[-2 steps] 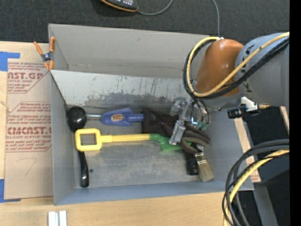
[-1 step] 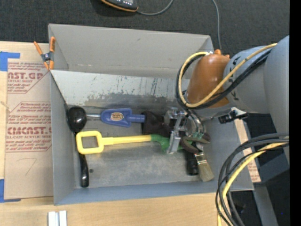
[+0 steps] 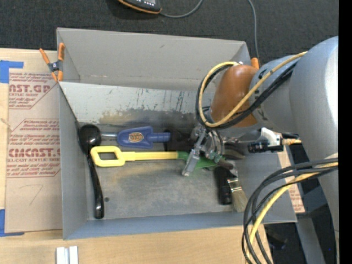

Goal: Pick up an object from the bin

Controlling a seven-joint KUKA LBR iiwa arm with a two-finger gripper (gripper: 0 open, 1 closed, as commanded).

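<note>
My gripper (image 3: 191, 163) is over the yellow utensil's (image 3: 137, 156) right end, beside something green (image 3: 208, 161). Honestly can't tell if my jaws are spread or pinched. The blue tool's (image 3: 140, 137) label is unreadable.

Across the grey bin (image 3: 154, 199), a black ladle (image 3: 94, 175), yellow spatula (image 3: 137, 156), blue scoop (image 3: 140, 137) and black-handled tool (image 3: 223, 188) are laid.

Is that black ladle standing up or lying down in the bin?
Lying down. The black ladle rests flat on the bin floor along the left wall, bowl toward the back.
</note>
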